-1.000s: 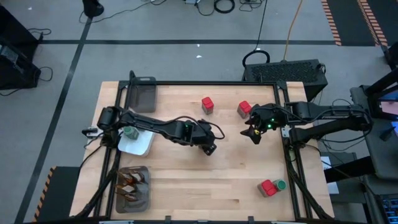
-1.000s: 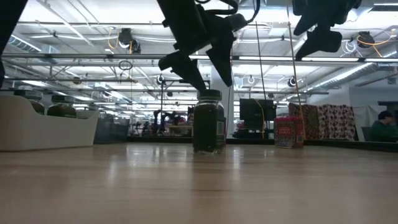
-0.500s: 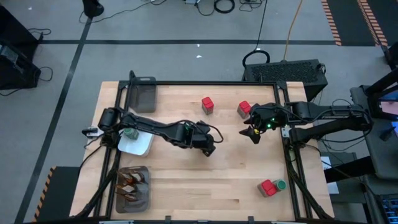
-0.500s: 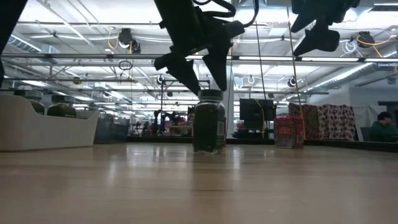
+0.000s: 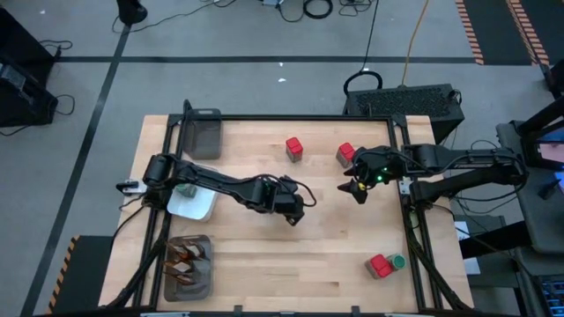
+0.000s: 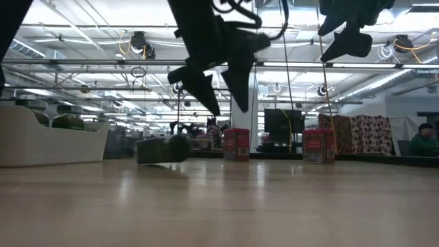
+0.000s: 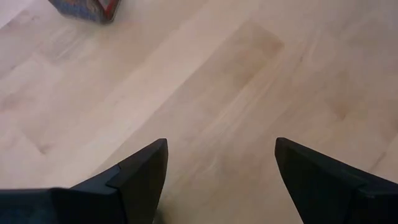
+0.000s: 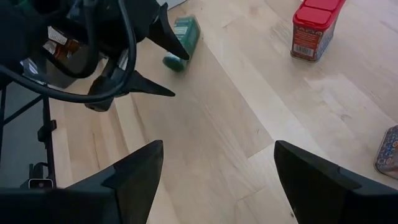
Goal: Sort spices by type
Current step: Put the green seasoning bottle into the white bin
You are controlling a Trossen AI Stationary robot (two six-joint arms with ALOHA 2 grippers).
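Left gripper (image 6: 218, 92) jaws released above table, toppled green-lidded jar (image 8: 182, 41) plain in low and right wrist views, right gripper (image 5: 356, 188) jaws released

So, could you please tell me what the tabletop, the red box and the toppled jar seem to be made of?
Tabletop: pale wood with a smooth matte finish; grain lines and plank seams show.
Red box: glossy, perhaps plastic or printed card; a label is visible on its side.
Toppled jar: looks like clear glass or plastic with a green lid; it cannot be told which.
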